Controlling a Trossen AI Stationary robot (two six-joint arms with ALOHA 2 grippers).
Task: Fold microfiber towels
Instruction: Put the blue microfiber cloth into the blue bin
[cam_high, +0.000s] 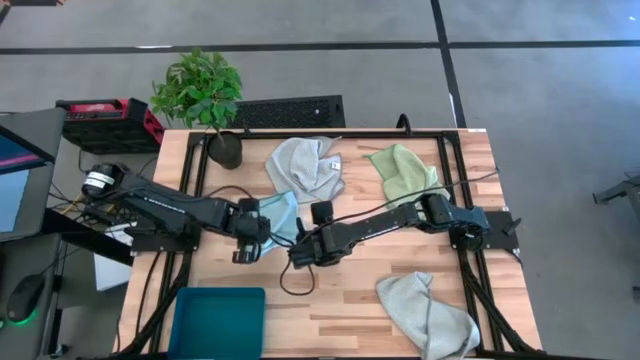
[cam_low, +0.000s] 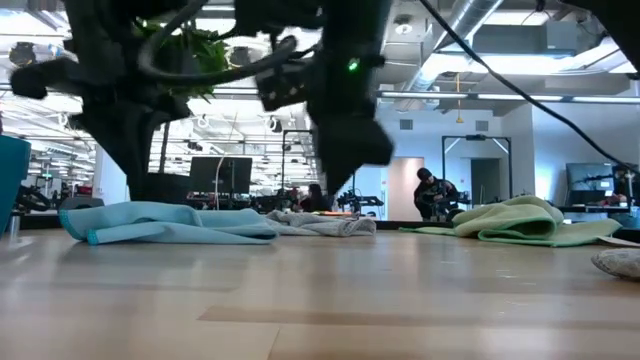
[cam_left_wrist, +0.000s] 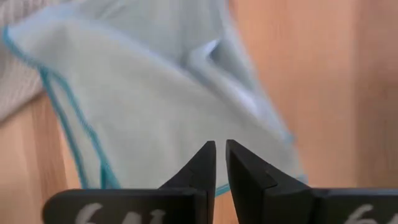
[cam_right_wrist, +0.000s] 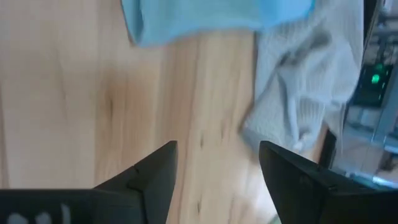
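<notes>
High view: I see the blue towel (cam_high: 284, 215) near the table's (cam_high: 350, 290) middle, left of centre, folded over, its long axis running from the plant side toward the bin side, and the left gripper (cam_high: 262, 228) sits at its left edge. A grey towel (cam_high: 305, 166) with a small white tag lies bunched just behind it, touching its far end; the green towel (cam_high: 404, 172) lies crumpled toward the back right, and a second grey towel (cam_high: 428, 312) lies at the front right edge. My right gripper (cam_high: 300, 256) hangs over bare wood just right of the blue towel, apart from it. A teal bin (cam_high: 217, 322) sits at the front left and a potted plant (cam_high: 205, 100) at the back left. Low view: the blue towel (cam_low: 165, 222) lies flat and long across the table, the grey one (cam_low: 320, 224) behind it, the green one (cam_low: 525, 222) off to the right; both arms hang dark above, and a person shows far back in the room. Left wrist view: the fingers (cam_left_wrist: 202, 168) stand nearly together with only a thin slit between, over the blue towel (cam_left_wrist: 143, 106) with its darker hem; I cannot tell whether they pinch any cloth. White marks on the gripper body are cut off and unreadable. Right wrist view: the fingers (cam_right_wrist: 155, 174) are spread wide and hold nothing, bare wood between them, with the blue towel (cam_right_wrist: 211, 15) and grey towel (cam_right_wrist: 305, 81) ahead.
</notes>
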